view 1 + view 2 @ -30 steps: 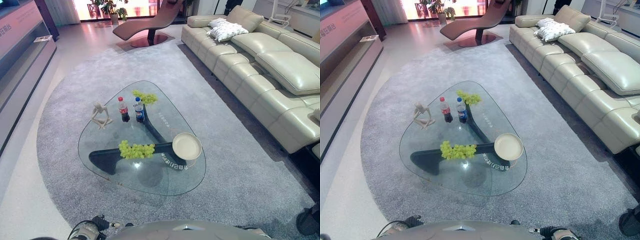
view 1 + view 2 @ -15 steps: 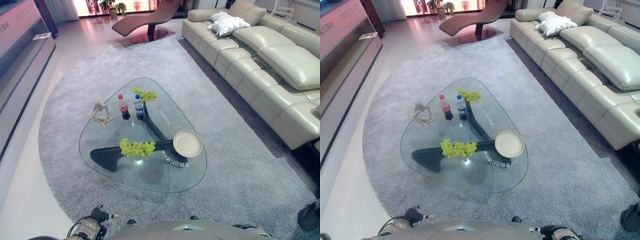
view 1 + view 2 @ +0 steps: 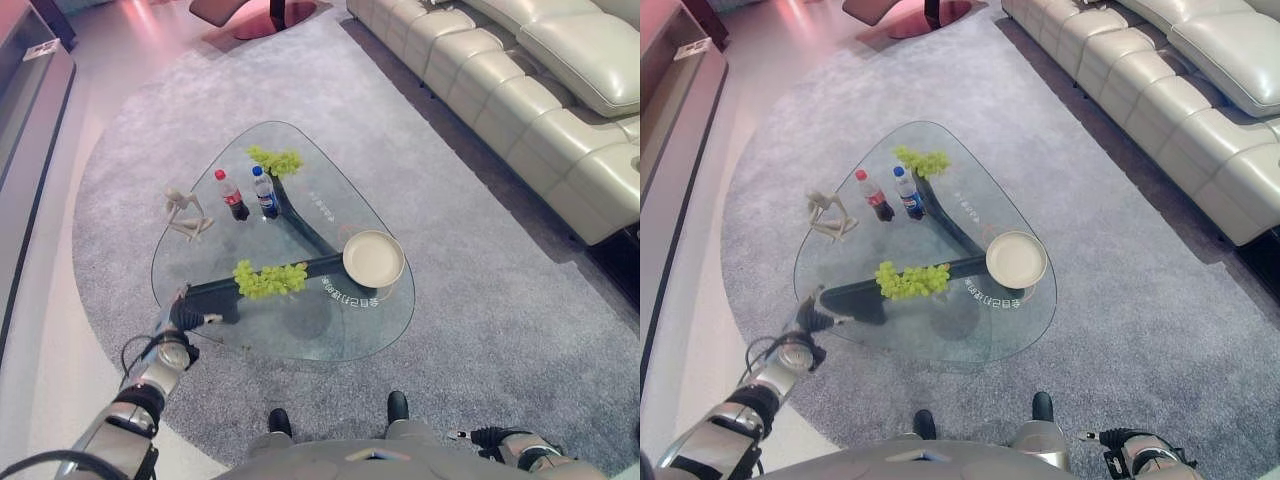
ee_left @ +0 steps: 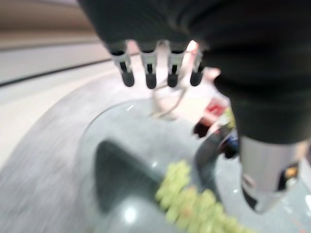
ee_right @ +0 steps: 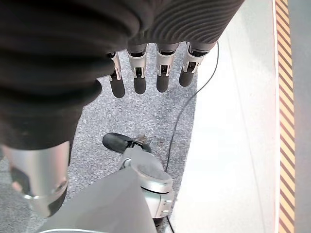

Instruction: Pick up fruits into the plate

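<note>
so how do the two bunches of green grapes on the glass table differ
The near bunch lies stretched out crosswise over the table's dark base, next to the empty plate; the far bunch sits at the far edge of the glass table, behind the two bottles. The near bunch looks larger and longer; the far bunch looks smaller and more compact. The left hand reaches toward the near bunch, not the far bunch. Both are bright green and lie on the glass.

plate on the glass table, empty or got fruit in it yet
Empty: the plate shows a bare cream inside; both grape bunches lie on the glass.
</note>
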Robot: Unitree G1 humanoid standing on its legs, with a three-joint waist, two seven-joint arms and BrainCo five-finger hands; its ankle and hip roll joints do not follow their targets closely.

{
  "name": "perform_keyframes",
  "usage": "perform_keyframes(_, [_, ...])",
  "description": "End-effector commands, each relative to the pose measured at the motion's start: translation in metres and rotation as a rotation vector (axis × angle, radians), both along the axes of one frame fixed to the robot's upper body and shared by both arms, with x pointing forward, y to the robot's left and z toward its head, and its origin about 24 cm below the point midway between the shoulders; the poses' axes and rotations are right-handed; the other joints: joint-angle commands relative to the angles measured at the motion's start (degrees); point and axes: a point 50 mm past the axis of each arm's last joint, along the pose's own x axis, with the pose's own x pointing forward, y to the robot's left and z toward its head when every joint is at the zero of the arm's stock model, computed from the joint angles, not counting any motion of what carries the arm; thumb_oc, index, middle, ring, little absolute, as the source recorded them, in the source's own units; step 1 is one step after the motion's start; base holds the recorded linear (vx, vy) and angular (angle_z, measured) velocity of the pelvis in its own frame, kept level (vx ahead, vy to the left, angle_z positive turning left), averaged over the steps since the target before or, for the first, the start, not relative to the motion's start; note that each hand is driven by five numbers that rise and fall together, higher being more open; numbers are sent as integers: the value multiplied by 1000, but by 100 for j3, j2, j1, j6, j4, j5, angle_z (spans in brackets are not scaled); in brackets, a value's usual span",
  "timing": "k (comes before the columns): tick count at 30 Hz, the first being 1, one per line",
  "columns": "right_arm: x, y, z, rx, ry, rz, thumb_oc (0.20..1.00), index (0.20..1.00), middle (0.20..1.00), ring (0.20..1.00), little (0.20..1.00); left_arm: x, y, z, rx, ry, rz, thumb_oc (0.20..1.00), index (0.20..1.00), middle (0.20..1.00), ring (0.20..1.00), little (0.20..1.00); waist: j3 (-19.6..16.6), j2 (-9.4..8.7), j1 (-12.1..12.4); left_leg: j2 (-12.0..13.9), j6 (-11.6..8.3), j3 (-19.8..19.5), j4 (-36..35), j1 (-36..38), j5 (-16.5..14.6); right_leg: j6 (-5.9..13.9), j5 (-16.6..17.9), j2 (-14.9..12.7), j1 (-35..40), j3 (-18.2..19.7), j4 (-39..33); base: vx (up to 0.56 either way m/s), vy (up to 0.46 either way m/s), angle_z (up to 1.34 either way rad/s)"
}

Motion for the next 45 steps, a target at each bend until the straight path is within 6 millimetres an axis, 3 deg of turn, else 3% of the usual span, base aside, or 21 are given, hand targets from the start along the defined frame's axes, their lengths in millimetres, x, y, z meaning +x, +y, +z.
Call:
perform_keyframes(1, [21,-11,10,-57,-32,42,1000,1000,1000,1000,1000,41,7,53,188,-140,-89,1000,1000,1000,1000,1000,399,-108,-155,-249,219,15,131,-175,-576,35,-617,4,31,-181,309,-73,28,-7])
perform_keyframes(8, [33,-18,16,-87,-52,58,1000,1000,1000,1000,1000,70,3,94,379,-204,-189,1000,1000,1000,1000,1000,663,-132,-342,-274,236,160,349,-440,-616,-10,-659,35,-275,-44,511,-29,23,-7])
perform_keyframes(12, [64,-25,31,-115,-125,84,1000,1000,1000,1000,1000,96,-4,134,566,-275,-242,1000,1000,1000,1000,1000,1144,-173,-512,-317,212,281,662,-939,-601,-72,-634,69,-784,126,759,-154,55,-9])
perform_keyframes(18, [85,-22,39,-110,-201,93,1000,1000,1000,1000,1000,111,-2,163,744,-244,-273,1000,1000,1000,1000,1000,1588,-324,-614,-358,219,338,901,-1392,-594,-92,-562,126,-1262,244,933,-100,-17,-10])
perform_keyframes(26, [105,-18,48,-109,-282,57,1000,1000,1000,1000,1000,122,6,197,721,-281,-159,1000,1000,1000,1000,1000,2005,-428,-699,-479,252,234,1393,-2242,-581,-174,-548,209,-2146,244,1412,-65,-39,-1])
perform_keyframes(34, [111,-20,52,-120,-333,40,1000,1000,1000,1000,1000,120,18,210,652,-316,-36,1000,1000,1000,1000,1000,2005,-447,-788,-498,247,256,1649,-2921,-567,-213,-553,256,-2854,228,1663,-16,-1,0])
perform_keyframes(39, [110,-23,53,-129,-357,38,1000,1000,1000,1000,1000,117,35,214,384,-322,163,1000,1000,1000,1000,1000,2005,-482,-831,-458,227,246,1883,-3462,-542,-266,-594,338,-3376,227,1897,-8,2,0])
perform_keyframes(45, [112,-20,54,-118,-387,45,1000,1000,1000,1000,1000,114,41,228,427,-377,216,1000,1000,1000,1000,1000,2005,-549,-838,-400,208,203,2172,-3974,-560,-326,-647,401,-3850,205,2159,-5,-47,3])
